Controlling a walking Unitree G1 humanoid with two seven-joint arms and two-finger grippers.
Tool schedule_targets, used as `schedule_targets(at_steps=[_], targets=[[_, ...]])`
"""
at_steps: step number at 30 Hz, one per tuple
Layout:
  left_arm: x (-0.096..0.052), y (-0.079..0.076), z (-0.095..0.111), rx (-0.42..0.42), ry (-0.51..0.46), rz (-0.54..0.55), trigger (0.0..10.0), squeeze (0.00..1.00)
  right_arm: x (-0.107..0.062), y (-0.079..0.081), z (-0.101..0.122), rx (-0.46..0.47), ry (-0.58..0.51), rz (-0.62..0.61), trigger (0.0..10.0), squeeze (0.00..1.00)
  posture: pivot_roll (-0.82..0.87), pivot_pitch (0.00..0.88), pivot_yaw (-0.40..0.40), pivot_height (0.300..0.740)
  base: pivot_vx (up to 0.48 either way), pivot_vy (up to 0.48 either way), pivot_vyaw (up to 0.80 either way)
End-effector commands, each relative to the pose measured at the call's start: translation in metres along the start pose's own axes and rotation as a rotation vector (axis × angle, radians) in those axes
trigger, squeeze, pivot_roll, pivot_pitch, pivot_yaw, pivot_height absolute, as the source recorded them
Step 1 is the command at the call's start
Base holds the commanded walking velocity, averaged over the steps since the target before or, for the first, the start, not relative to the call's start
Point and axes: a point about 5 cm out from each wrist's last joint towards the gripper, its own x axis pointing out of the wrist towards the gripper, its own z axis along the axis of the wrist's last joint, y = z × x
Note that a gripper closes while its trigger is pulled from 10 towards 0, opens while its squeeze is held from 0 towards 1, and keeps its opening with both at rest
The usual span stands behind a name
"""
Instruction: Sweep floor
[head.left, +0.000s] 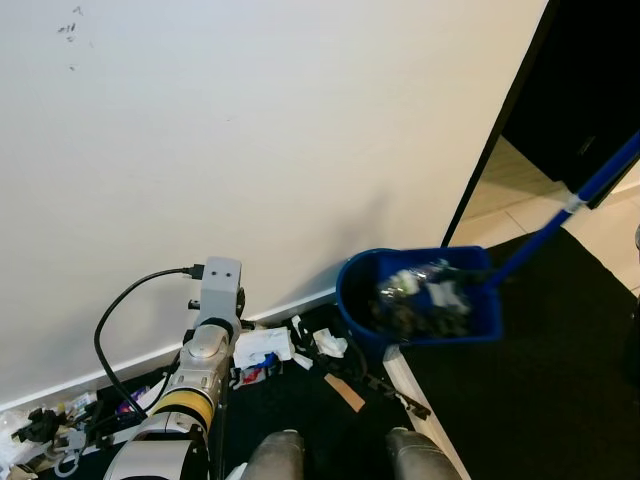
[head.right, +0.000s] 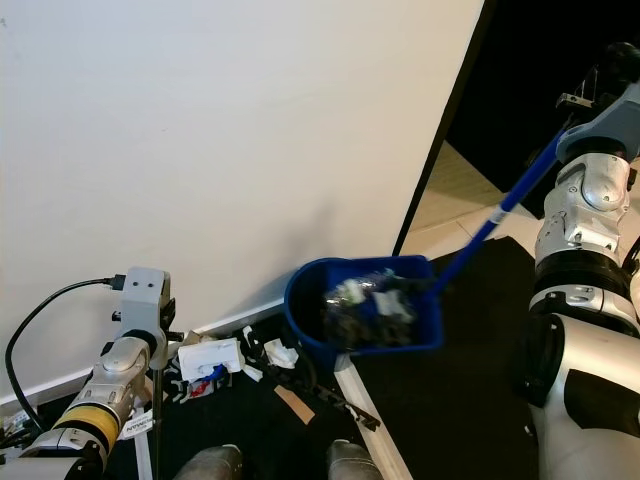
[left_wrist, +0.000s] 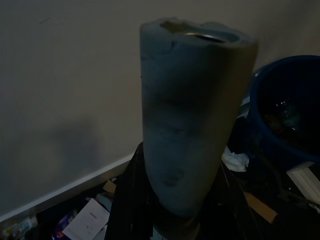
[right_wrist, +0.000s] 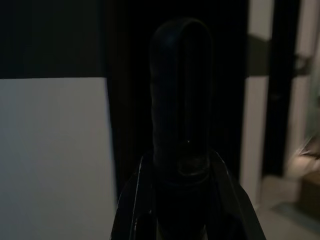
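A blue dustpan hangs tilted above the dark floor, holding grey and white scraps. Its long blue handle runs up to my right arm. In the right wrist view my right gripper is shut on the dark end of that handle. My left gripper is shut around a grey foam broom grip; the left arm stands low near the wall. White paper scraps and a brown cardboard piece lie on the floor under and left of the dustpan.
A white wall with a baseboard is straight ahead. A dark doorway opens to the right, with pale tiles beyond. Small clutter lines the baseboard at the left. A black cable loops off my left wrist. A white strip crosses the floor.
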Motion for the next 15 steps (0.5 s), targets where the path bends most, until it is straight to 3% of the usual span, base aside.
schedule_targets(at_steps=[1, 10, 15], targets=[[-0.002, 0.002, -0.003, -0.008, -0.003, -0.001, 10.0, 0.0, 0.008, 0.001, 0.022, 0.01, -0.116, -0.062, 10.0, 0.0, 0.06, 0.0, -0.024, 0.74, 0.0, 0.0, 0.0], [-0.002, 0.002, -0.001, -0.015, -0.016, 0.002, 10.0, 0.0, 0.006, 0.015, 0.022, 0.073, -0.151, -0.094, 10.0, 0.0, 0.06, 0.0, -0.028, 0.74, 0.0, 0.0, 0.0], [-0.001, 0.006, 0.001, -0.016, -0.023, 0.008, 10.0, 0.0, 0.002, 0.019, 0.017, 0.096, -0.16, -0.179, 10.0, 0.0, 0.07, 0.003, -0.022, 0.74, 0.0, 0.0, 0.0]])
